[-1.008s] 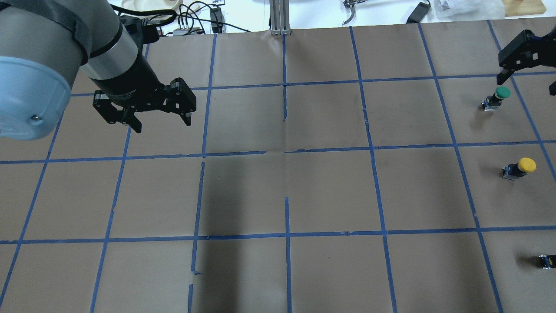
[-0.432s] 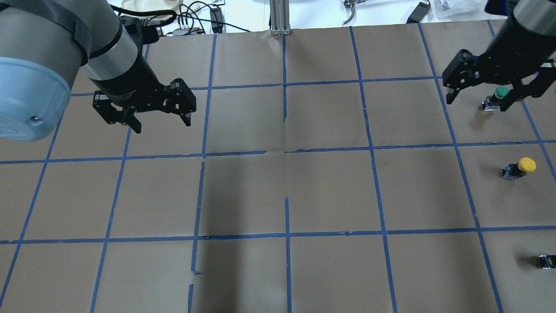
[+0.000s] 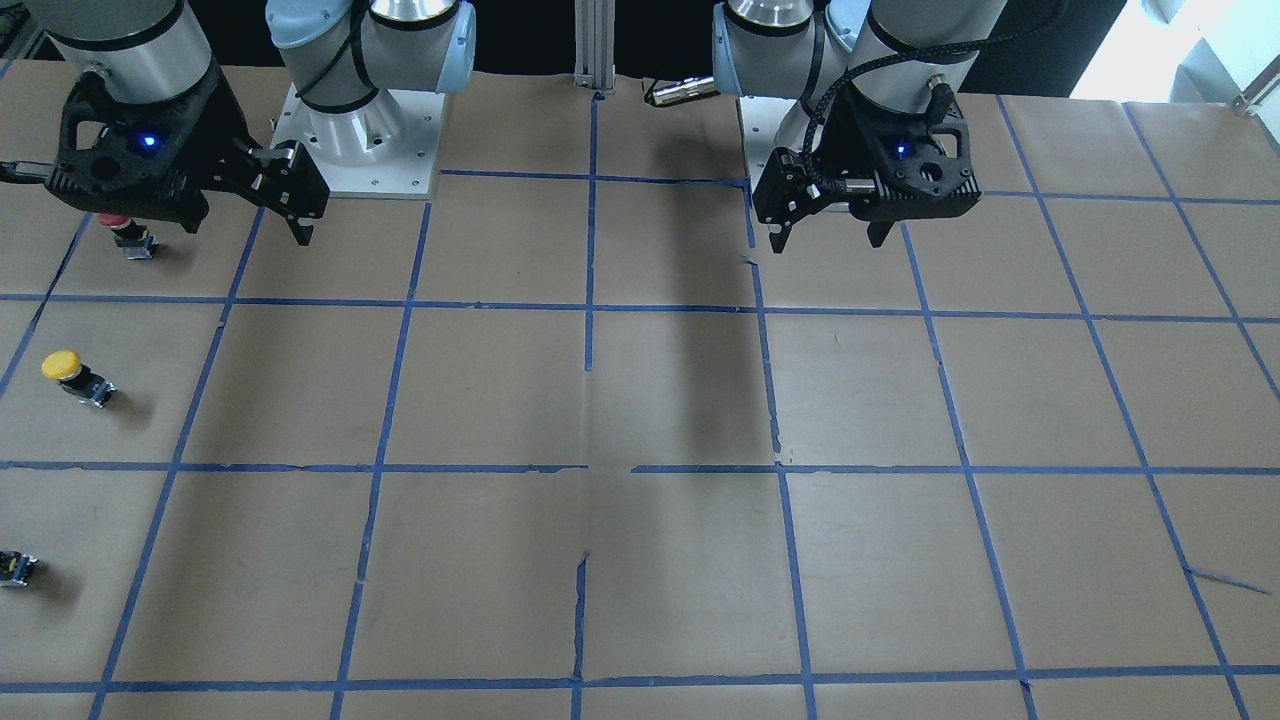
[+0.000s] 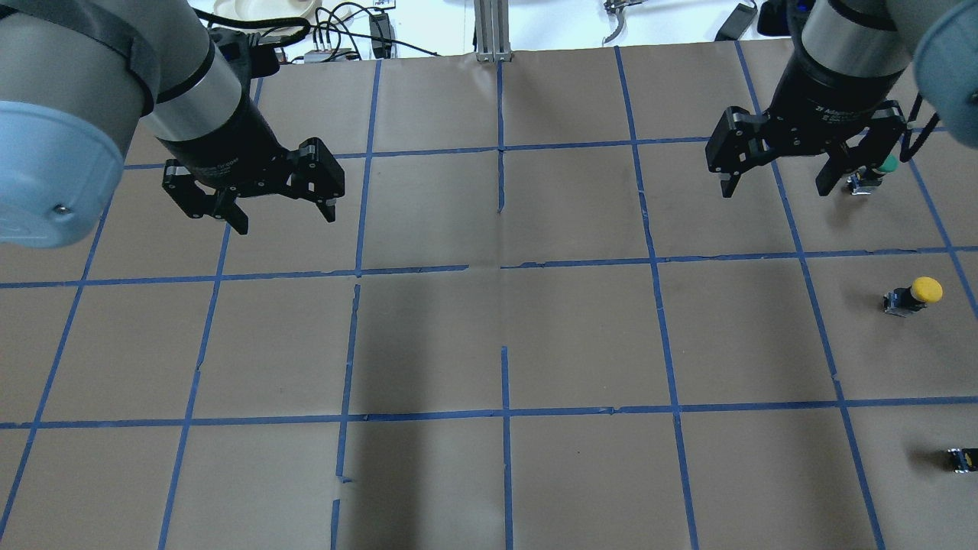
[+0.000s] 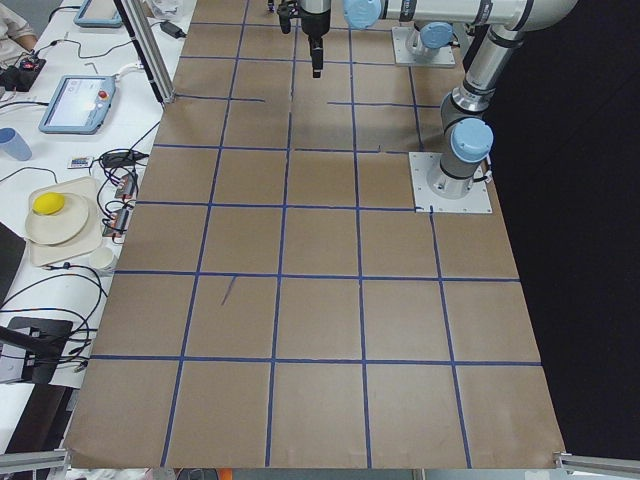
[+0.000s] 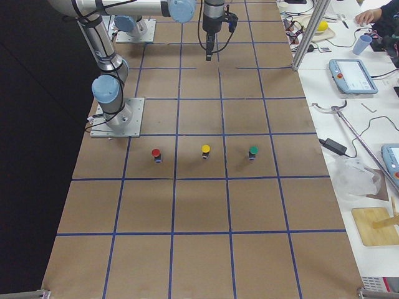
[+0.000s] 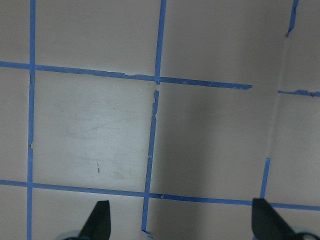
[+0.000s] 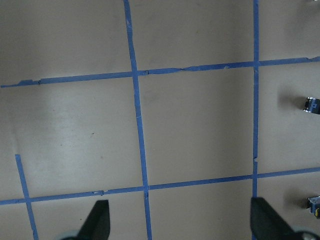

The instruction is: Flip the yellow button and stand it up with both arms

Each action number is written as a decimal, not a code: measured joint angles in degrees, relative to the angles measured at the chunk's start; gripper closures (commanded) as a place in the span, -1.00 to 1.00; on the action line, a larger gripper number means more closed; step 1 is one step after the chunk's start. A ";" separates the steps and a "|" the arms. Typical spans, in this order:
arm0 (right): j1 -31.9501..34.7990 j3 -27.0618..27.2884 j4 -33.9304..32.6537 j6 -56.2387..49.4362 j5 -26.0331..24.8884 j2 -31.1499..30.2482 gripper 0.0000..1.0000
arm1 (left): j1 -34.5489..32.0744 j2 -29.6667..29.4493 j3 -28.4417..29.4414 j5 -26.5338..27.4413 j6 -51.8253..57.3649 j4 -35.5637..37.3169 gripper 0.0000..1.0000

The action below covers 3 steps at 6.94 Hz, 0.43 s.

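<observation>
The yellow button (image 4: 915, 294) stands near the table's right edge with its cap up, as it seems; it also shows in the front view (image 3: 72, 375) and the exterior right view (image 6: 206, 151). My right gripper (image 4: 775, 191) is open and empty, high above the table, to the left of and beyond the button; it shows in the front view (image 3: 245, 228) and in its wrist view (image 8: 180, 222). My left gripper (image 4: 288, 221) is open and empty over the far left of the table (image 3: 828, 242), with only paper below it (image 7: 182, 222).
A green button (image 4: 879, 169) stands beyond the yellow one and a red button (image 6: 156, 153) nearer the robot, its dark body at the overhead view's edge (image 4: 961, 458). Brown paper with blue tape lines (image 4: 504, 267) covers the table. Cables lie past the far edge (image 4: 336, 30).
My right arm has swung in from the right edge to the left and now hangs over the table beside the green button, still open. The left arm and the buttons have not moved.
</observation>
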 measured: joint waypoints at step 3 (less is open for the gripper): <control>0.90 0.49 1.58 0.01 2.83 -3.10 -1.00 | 0.00 0.00 0.00 0.00 0.01 0.00 -1.00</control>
